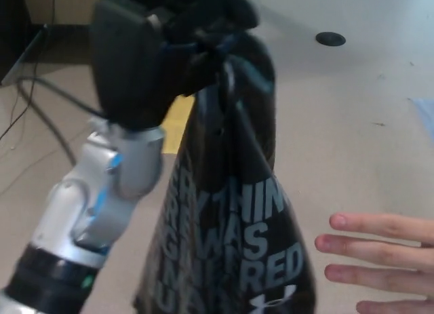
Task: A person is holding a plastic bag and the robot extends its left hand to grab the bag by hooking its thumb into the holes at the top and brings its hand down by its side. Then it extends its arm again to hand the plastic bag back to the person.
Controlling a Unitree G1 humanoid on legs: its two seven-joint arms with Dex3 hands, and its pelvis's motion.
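In the upper left of the frame, the robot's black left hand (152,53) is raised high on its silver and black arm (95,199). Its fingers are closed tight on the bunched top of a shiny black plastic bag (234,219). The bag hangs straight down from the hand, through the middle of the frame to the bottom edge. It is thin at the top and wide at the bottom.

There is open tan floor (352,124) to the right of the bag, up to the top right of the frame. At the lower right edge, a person's hand (380,260) reaches in with its fingers flat and pointing at the bag. The fingertips are just beside the bag but not touching it.

The bag has big pale grey letters. Parts of words show: "THIN", "WAS" and "RED". A small white crossed logo sits near the bottom.

A bit of yellow paper (178,124) peeks out between the arm and the bag. A small dark round disc (330,38) lies on the floor at the top right.
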